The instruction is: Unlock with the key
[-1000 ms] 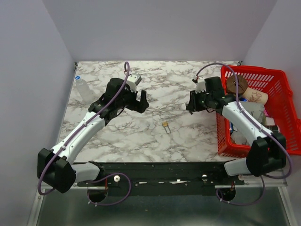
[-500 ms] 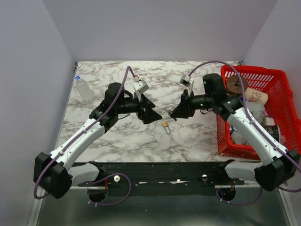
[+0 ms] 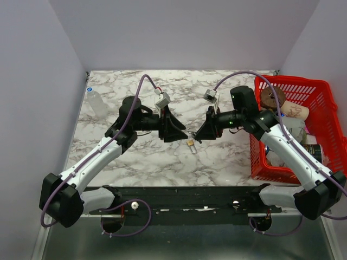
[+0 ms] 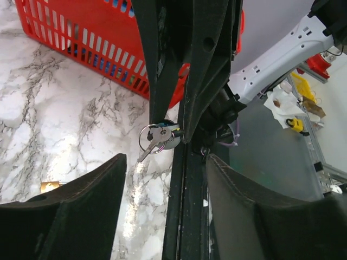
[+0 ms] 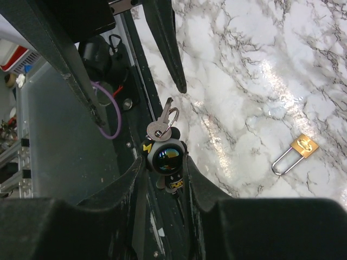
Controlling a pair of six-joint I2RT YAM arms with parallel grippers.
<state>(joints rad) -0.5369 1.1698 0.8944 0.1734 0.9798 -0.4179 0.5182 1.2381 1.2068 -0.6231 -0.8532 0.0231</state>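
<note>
A small brass padlock (image 3: 191,144) lies flat on the marble table (image 3: 141,157), also visible in the right wrist view as the padlock (image 5: 295,151). Just above it my right gripper (image 3: 200,132) is shut on a little round-headed keychain charm (image 5: 168,157). A silver key (image 5: 161,123) on a ring sticks out past its fingertips. My left gripper (image 3: 179,131) points at the right one, tip to tip, jaws open. In the left wrist view the key (image 4: 154,140) hangs just beyond my open left gripper (image 4: 165,179), touching neither finger.
A red basket (image 3: 325,97) with a cup, a brown disc and other items stands at the table's right edge, close behind the right arm. A clear plastic bottle (image 3: 97,103) lies at the far left. The black rail (image 3: 190,197) runs along the near edge.
Both arms swung in to the table's centre and turned their grippers to face each other above the padlock. The left jaws have narrowed somewhat. The right grip is unchanged.
</note>
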